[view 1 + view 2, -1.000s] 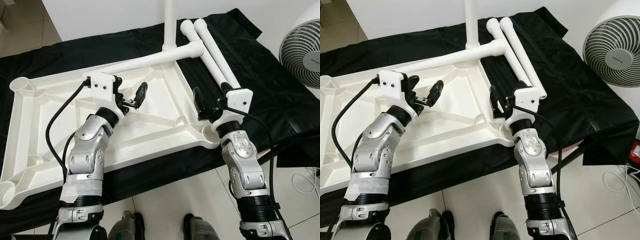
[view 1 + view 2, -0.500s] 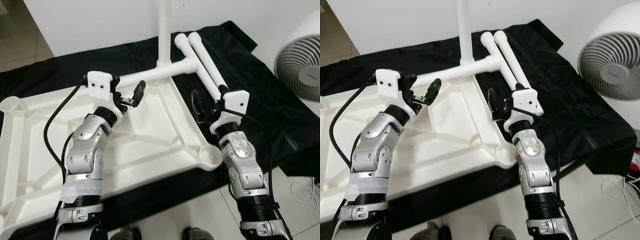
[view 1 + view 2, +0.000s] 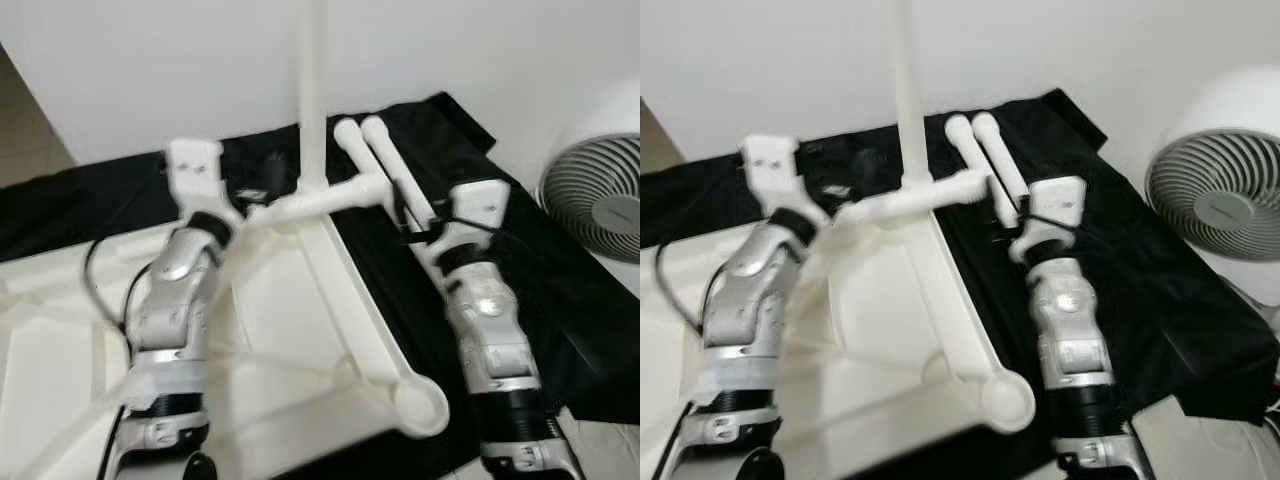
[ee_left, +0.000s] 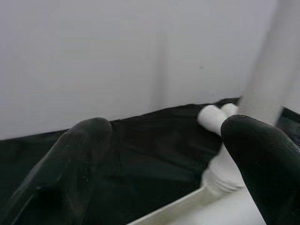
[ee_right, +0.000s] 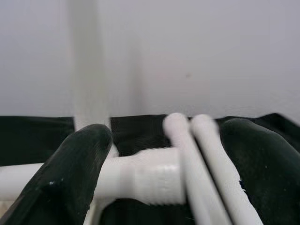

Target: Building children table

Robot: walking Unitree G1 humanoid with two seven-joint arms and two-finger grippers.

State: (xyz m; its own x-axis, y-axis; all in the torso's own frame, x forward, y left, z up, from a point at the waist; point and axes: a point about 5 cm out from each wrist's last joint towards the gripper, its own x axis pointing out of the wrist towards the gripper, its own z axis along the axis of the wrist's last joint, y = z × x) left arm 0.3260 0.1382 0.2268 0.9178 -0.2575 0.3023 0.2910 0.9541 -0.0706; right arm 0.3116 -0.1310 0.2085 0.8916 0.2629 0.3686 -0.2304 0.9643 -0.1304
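The white table top (image 3: 300, 330) lies upside down on a black cloth (image 3: 560, 290). One white leg (image 3: 312, 90) stands upright at its far corner, and another leg (image 3: 320, 203) lies across that corner. Two loose legs (image 3: 385, 160) rest side by side on the cloth beyond it. My left gripper (image 4: 166, 126) is open above the far rim, just left of the upright leg (image 4: 265, 79). Its fingers hold nothing. My right gripper (image 5: 166, 129) is also open, right of the corner. It faces the lying leg's threaded end (image 5: 150, 176) and the loose legs (image 5: 197, 154). The head views are blurred.
A white fan (image 3: 600, 200) stands on the floor at the right. A white wall (image 3: 180, 60) rises close behind the cloth. The table top's near right corner socket (image 3: 420, 405) points up, close to my right forearm (image 3: 490, 330).
The whole picture has shifted, so the camera has moved forward and up. Both grippers have reached further out, toward the far corner with the upright leg. Both stay open.
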